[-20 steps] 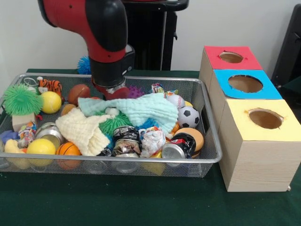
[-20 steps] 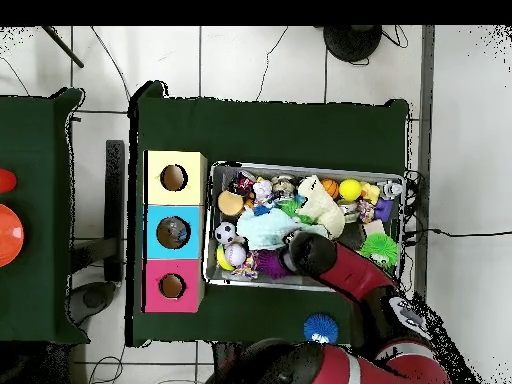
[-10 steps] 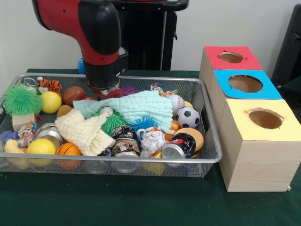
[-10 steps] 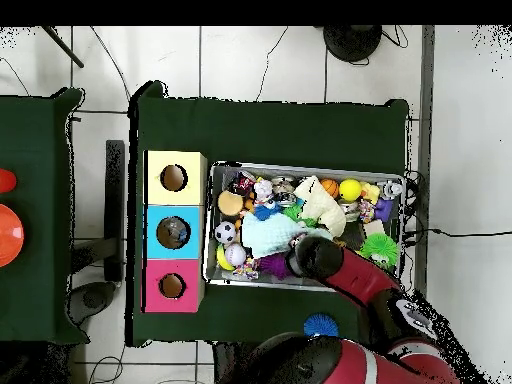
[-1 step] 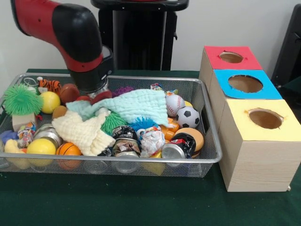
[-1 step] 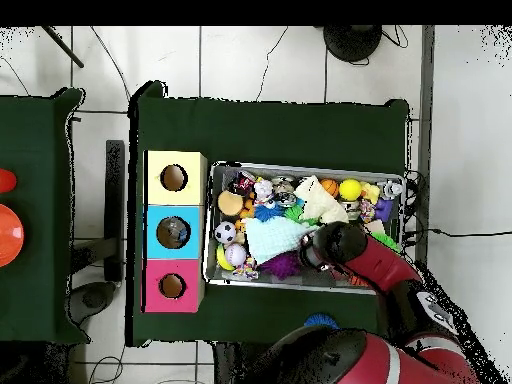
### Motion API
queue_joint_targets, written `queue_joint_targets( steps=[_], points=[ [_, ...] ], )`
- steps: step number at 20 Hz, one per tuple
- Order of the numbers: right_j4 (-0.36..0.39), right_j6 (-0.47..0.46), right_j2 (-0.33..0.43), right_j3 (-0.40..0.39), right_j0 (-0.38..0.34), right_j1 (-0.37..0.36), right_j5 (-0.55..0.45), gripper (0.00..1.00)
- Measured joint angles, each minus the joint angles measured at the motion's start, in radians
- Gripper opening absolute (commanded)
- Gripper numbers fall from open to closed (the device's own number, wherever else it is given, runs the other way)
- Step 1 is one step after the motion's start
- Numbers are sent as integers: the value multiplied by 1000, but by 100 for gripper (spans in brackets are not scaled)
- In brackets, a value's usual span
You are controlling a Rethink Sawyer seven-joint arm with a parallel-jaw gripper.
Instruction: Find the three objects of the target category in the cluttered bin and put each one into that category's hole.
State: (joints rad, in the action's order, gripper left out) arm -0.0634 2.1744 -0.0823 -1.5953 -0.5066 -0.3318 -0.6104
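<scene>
Three boxes [image 5: 249,113] with holed tops in red, blue and yellow are set just beside the wire bin [image 5: 207,155], which is crowded with balls, crushed cans and cloths. A mint cloth [image 5: 136,106] is draped across the middle, a cream cloth [image 5: 82,132] beside it. The gripper [image 5: 91,94] is lowered at the mint cloth's end near a brown ball [image 5: 68,92]; whether its fingers are spread or closed cannot be told.

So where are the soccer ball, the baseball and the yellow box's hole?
soccer ball [image 5: 188,117], front view, middle of the ball.
baseball [image 5: 174,102], front view, its white face.
yellow box's hole [image 5: 265,118], front view, inside the opening.
</scene>
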Motion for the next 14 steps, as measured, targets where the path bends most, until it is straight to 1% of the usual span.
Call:
queue_joint_targets(
  steps=[4, 6, 9, 14],
  points=[
    [7, 0, 0, 30, -15, 3, -15, 100],
    [13, 0, 0, 34, -20, 1, -15, 100],
    [25, 0, 0, 29, -20, -8, -15, 100],
    [30, 0, 1, -6, -22, -60, -14, 100]
  ],
)
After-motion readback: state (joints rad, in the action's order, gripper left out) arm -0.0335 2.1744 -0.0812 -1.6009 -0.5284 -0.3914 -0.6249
